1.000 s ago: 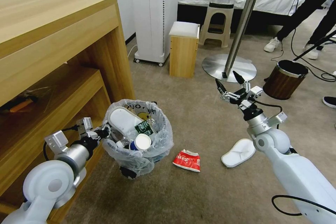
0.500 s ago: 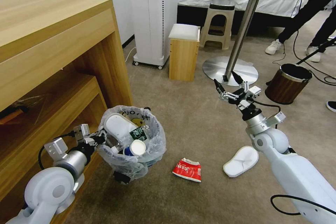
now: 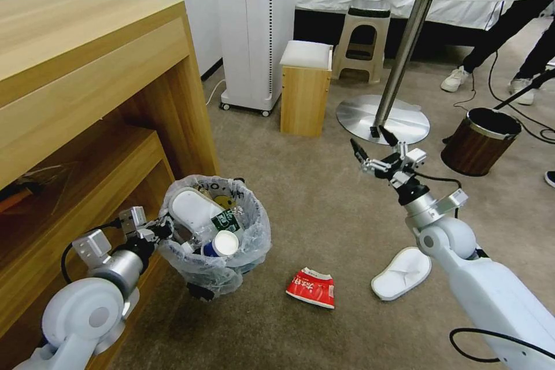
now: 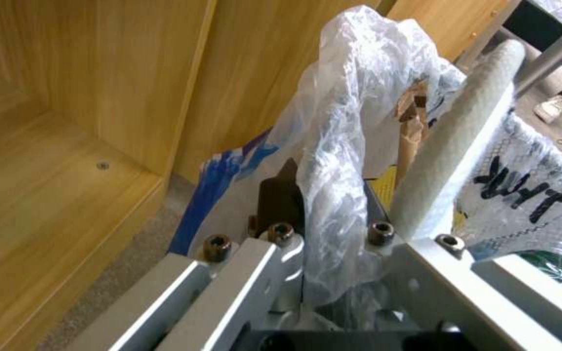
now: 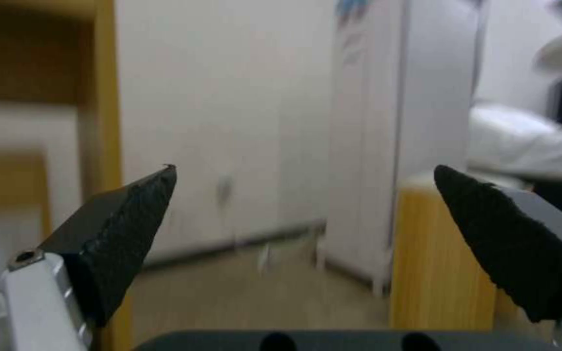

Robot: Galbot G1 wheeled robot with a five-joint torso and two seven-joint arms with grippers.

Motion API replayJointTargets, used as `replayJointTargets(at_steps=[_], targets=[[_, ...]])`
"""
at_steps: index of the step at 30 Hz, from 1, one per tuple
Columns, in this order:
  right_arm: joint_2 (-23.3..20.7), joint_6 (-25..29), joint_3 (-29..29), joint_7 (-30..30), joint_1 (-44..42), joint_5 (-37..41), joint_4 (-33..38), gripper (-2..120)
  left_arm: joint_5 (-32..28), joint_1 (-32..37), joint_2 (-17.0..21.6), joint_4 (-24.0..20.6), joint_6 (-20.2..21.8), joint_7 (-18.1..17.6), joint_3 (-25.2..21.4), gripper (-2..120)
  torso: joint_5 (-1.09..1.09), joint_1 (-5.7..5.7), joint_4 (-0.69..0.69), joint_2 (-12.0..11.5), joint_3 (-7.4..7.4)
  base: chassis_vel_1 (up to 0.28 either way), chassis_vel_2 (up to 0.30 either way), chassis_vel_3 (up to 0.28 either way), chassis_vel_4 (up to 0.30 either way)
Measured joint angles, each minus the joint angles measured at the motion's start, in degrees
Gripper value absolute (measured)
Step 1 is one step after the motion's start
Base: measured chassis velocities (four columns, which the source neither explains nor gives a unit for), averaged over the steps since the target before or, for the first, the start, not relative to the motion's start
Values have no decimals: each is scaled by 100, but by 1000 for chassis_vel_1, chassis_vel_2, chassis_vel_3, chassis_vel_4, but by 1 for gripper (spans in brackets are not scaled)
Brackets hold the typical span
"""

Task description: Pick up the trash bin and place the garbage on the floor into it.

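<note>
The left gripper (image 3: 163, 230) is clamped on the rim of the trash bin (image 3: 215, 230), at the bin's nine o'clock side. The left wrist view shows its dark fingers (image 4: 281, 200) pressed together on a fold of the crinkly white bag (image 4: 339, 161). The bin hangs slightly tilted beside the wooden shelf unit (image 3: 87, 115), with the beige carpet (image 3: 312, 208) beneath it; whether its base touches the carpet cannot be told.

The right gripper (image 3: 373, 147) is raised in the air at about two o'clock from the bin and well apart from it, jaws spread wide and holding nothing. Its two black pointed fingertips (image 5: 131, 229) stand far apart in the right wrist view.

Black letters are printed on the bag (image 4: 522, 187), beside a patch of yellow, but they cannot be read with certainty. Inside the bin lie a white slipper (image 3: 193, 208), a bottle with a green label (image 3: 225, 221) and a blue-and-white cup (image 3: 222, 243).

On the carpet at four o'clock from the bin lies a crushed red wrapper (image 3: 311, 288) with white characters too small to read. Farther along, at about three o'clock, a second white slipper (image 3: 402, 273) lies just beside the right arm. A brown wood-grain bin (image 3: 480, 141) stands at the right arm's two o'clock, and a small wooden stool (image 3: 304, 88) at about ten o'clock and a round table's metal foot (image 3: 383, 119) at twelve o'clock.
</note>
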Motion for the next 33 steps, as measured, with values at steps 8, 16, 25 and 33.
replayJointTargets(at_steps=[8,16,25,33], targets=[[-231,-648,-208,-651,-148,-1163,-289,100,-29,-33,-20,-23,7,-5,13,3,2,0,-1,0,0,0,0,0,0],[-357,-881,-317,-1403,-258,-2332,-513,100,-61,-63,-42,-90,35,-9,46,3,1,0,-1,0,0,0,0,0,0],[-276,-801,-328,-1816,-406,-3262,-712,100,-69,-77,-55,-107,42,-10,64,3,1,0,-1,0,0,0,0,0,0],[-129,-466,-232,-2400,-449,-4037,-1053,100,-70,-77,-58,-142,46,-10,59,3,0,0,-1,0,0,0,0,0,0]])
